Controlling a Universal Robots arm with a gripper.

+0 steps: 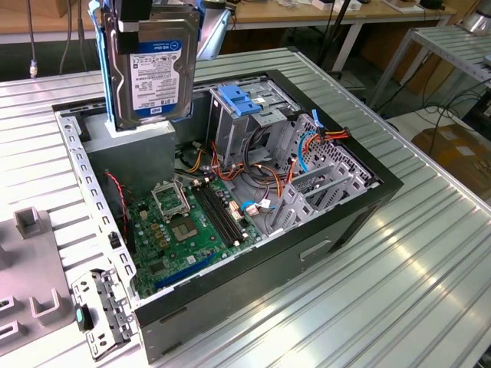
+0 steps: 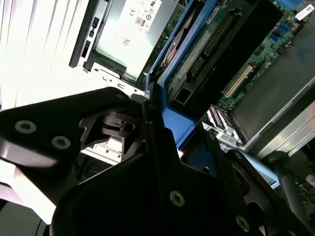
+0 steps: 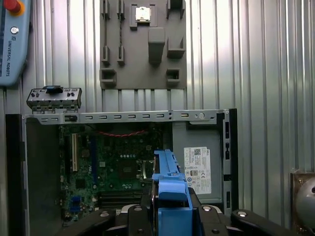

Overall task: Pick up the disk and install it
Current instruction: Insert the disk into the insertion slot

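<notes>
Claw [image 3: 171, 212]: clamped on the disk [image 1: 149, 69], gripping its flat faces
Disk: upright, held above the power supply [image 1: 142, 146] of the open computer case [image 1: 253, 284]

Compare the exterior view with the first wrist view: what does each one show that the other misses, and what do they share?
Exterior view: the labelled face of the disk, held upright over the open computer case, plus the drive cage with its blue tab and the orange and red cables. First wrist view: the pendant with a red button, and the power supply with its white sticker. Both: the disk, edge-on with its blue rail in the first wrist view, the green motherboard, and the grey fixture plate beside the case.
</notes>
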